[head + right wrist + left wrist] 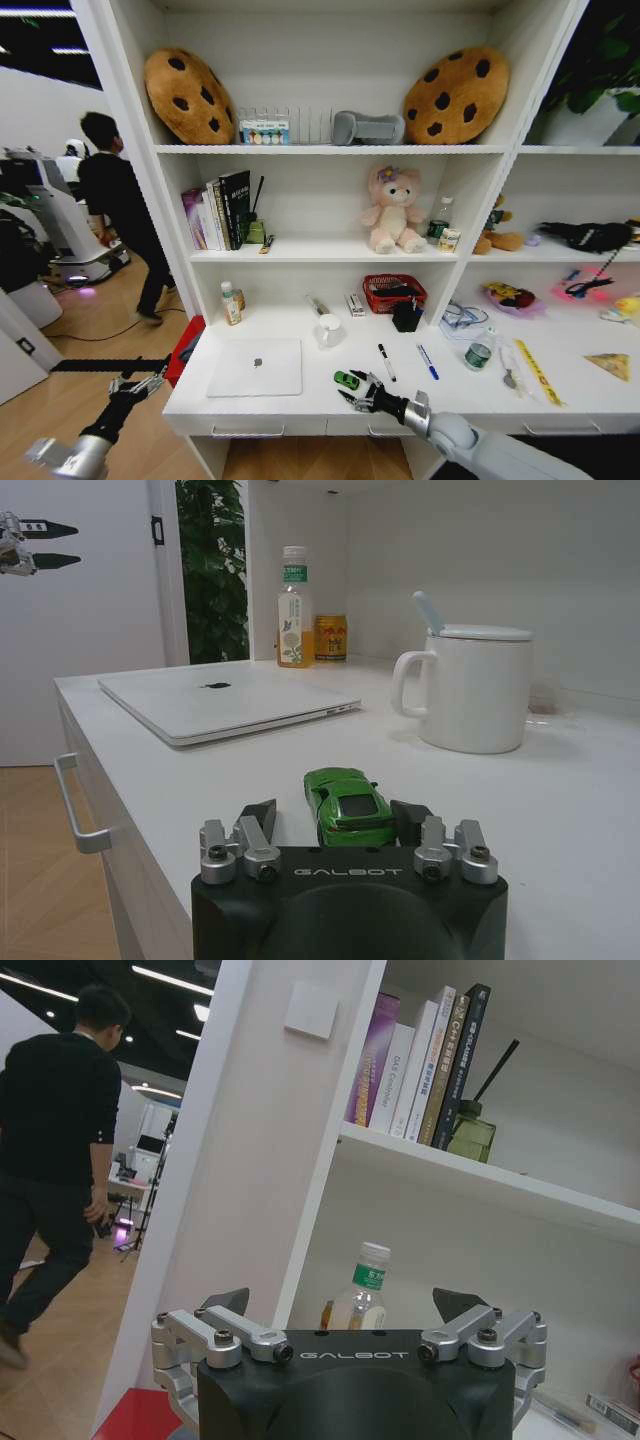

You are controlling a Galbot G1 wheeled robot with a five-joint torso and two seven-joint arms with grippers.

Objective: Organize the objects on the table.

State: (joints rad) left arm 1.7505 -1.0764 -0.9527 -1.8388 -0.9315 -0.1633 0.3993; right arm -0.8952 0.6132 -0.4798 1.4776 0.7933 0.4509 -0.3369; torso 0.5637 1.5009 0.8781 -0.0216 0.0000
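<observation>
Green toy car [349,807] near the table's [300,408] front edge, right of the laptop [255,367], between open fingers of the right gripper [358,393]. Pickup step, seemingly; closing squarely on the car needed next. Left gripper [140,380] spread open, idle off the table's left end.

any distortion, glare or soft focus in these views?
Head view: fisheye bends the white shelving uprights; the pink light at right blooms. Right wrist view: the small green toy car between the open right pincer is sharp, and the white lidded mug casts a soft shadow. Left wrist view: ceiling strip lights glare above the open left pincer.
</observation>
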